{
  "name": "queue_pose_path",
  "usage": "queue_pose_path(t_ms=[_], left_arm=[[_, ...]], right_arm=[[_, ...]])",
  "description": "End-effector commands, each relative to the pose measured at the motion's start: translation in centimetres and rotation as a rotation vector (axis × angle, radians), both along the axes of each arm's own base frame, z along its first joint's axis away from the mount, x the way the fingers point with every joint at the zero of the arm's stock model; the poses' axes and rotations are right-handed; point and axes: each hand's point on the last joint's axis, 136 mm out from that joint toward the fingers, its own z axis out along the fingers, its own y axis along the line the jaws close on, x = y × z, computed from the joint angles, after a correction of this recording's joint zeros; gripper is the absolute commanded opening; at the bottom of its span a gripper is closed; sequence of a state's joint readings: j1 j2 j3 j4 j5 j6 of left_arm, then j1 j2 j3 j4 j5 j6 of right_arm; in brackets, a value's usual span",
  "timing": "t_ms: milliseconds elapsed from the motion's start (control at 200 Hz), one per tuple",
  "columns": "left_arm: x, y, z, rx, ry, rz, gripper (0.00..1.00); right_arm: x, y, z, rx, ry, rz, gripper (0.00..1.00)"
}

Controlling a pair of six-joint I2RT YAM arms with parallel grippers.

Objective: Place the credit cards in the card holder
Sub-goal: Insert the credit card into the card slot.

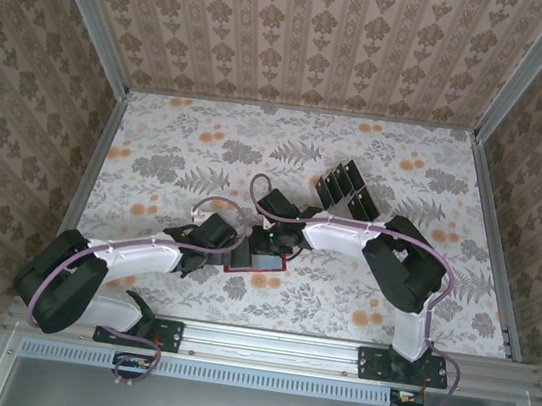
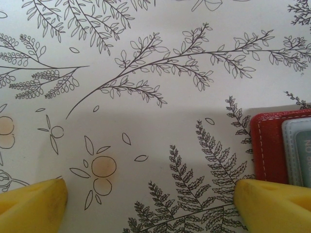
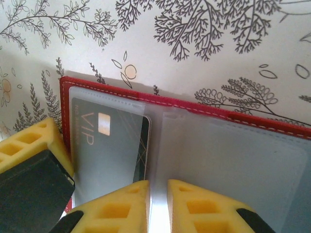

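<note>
The left gripper [image 2: 150, 206] gapes wide and empty beside the red wallet [image 3: 194, 104], which lies open with one card [image 3: 112, 145] in its left pocket. The right gripper [image 3: 158, 204], barely parted, holds nothing. Spare cards [image 1: 339, 184] stand far right. They look light, stiff and slick, so pinch an upper edge.
</note>
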State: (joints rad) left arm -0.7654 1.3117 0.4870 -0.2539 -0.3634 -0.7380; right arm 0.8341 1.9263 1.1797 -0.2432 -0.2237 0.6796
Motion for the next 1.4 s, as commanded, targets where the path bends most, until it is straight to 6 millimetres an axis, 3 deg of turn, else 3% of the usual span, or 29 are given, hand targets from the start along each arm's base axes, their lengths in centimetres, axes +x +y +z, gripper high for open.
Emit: queue_pose_path(t_ms=[0, 170, 510, 1110, 1395], left_arm=[[-0.1, -1.6, 0.1, -0.06, 0.011, -0.03, 0.99], [0.0, -1.3, 0.6, -0.054, -0.001, -0.025, 0.99], [0.1, -1.3, 0.7, -0.052, -0.001, -0.025, 1.0], [-0.1, -1.2, 0.0, -0.053, 0.012, -0.022, 0.99], [-0.1, -1.5, -0.3, -0.06, 0.019, -0.026, 0.99]], right_arm=[[-0.4, -2.3, -0.3, -0.062, -0.01, -0.012, 0.2], [-0.1, -3.4, -0.2, -0.07, -0.011, -0.032, 0.2], [0.1, -2.1, 2.3, -0.025, -0.05, -0.008, 0.13], [-1.9, 0.4, -0.3, -0.01, 0.014, 0.033, 0.09], [-2.6, 1.8, -0.6, -0.007, 0.024, 0.066, 0.08]])
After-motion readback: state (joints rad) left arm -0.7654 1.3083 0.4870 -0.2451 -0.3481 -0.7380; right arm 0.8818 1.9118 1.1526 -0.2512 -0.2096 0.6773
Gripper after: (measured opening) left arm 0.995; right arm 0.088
